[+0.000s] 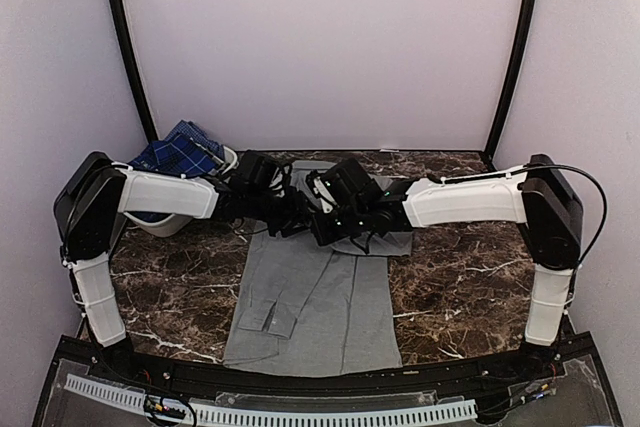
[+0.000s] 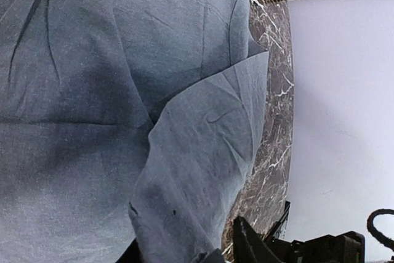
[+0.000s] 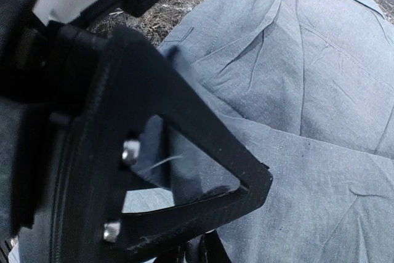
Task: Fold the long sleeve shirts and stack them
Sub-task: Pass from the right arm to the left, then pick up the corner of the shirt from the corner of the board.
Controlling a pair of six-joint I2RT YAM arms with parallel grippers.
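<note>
**Locating the Shirts and End Effectors on the Table**

1. Orientation of the work item. The grey shirt (image 1: 320, 307) lies flat at the middle of the table (image 1: 460, 277). Its long axis runs from the near edge toward the far wall. The near end is a straight edge just inside the near edge of the table. The far end is covered by both arms, so the collar end cannot be confirmed. One sleeve (image 1: 272, 312) is folded over the body, parallel to the long axis, with the cuff toward the near end. The plaid shirt (image 1: 178, 152) sits bunched in a white basket (image 1: 160, 225) at the far left corner, apart from the grey shirt.

2. Surface and room. The table is dark brown marble with white veins. Pale lilac walls (image 1: 320, 47) enclose it on three sides, with a black pole (image 1: 125, 47) in each rear corner. A white slotted cable duct (image 1: 300, 412) runs along the near frame.

3. End effectors. Both meet over the far part of the grey shirt, close together.
   - The left end effector (image 1: 288, 215) is low over the cloth. Its jaws are partly open; any hold on the cloth cannot be determined.
   - The right end effector (image 1: 322, 225) has its jaws closed together. Whether cloth is pinched between them cannot be determined.
</note>
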